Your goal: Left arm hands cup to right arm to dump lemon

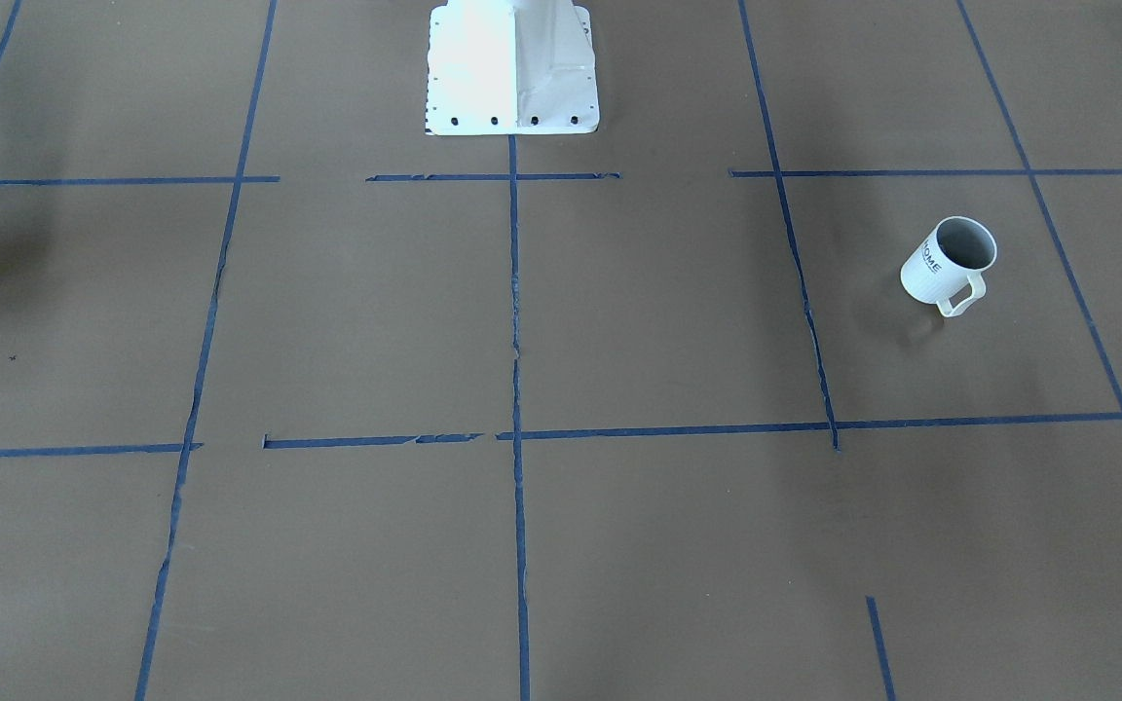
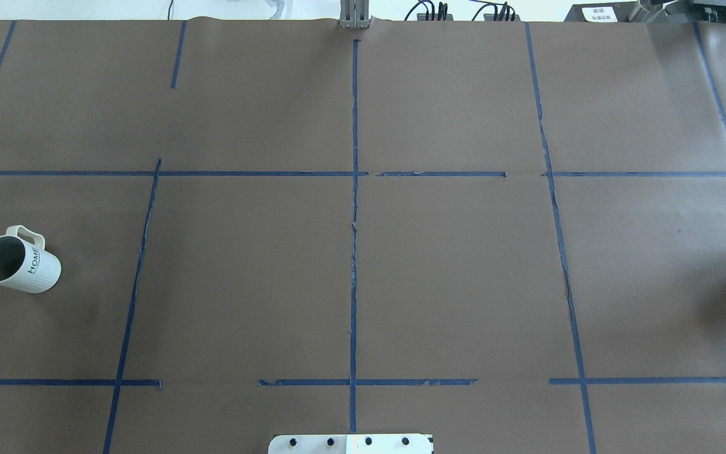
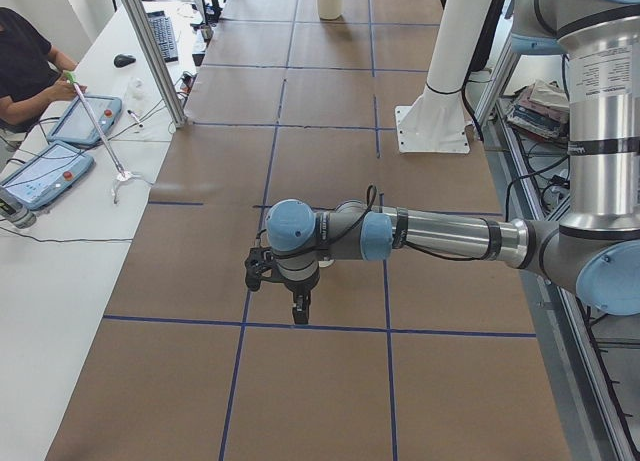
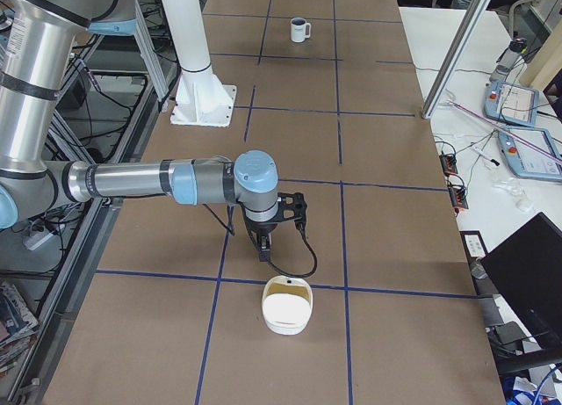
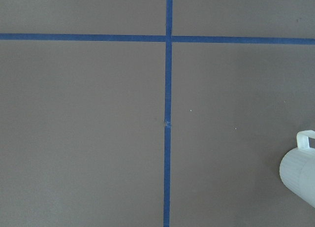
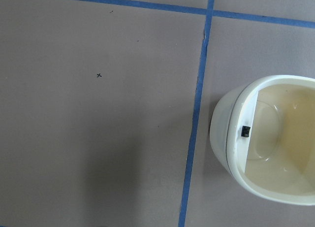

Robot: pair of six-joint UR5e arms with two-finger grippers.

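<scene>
Cup [image 1: 948,263] first: from the front it stands upright on the brown bench [image 1: 376,321], far over on the robot's left side. Its handle is turned away from the white robot base [image 1: 512,68], and no arm shows here. From overhead the cup sits alone near the edge. Its inside looks plain grey, so I cannot see the lemon; it may lie low where the wall hides it. From the left end, the left arm [image 3: 450,236] reaches out high over the bench with the left fingers [image 3: 299,309] pointing down. I cannot tell if they are spread or pressed together, and the cup hardly shows there. From the right end, the right arm [image 4: 140,181] hangs the right fingers [image 4: 263,247] near a cream bin [image 4: 287,308], well apart from the cup at the far end. I cannot tell their state either. The left wrist view catches only the cup's side at its lower right edge. The right wrist view looks down into the bin. I think the grab could go wrong: a bump on the rim could knock the cup over and let the lemon roll out. A tilt at the hand-over could spill it before the bin.
</scene>
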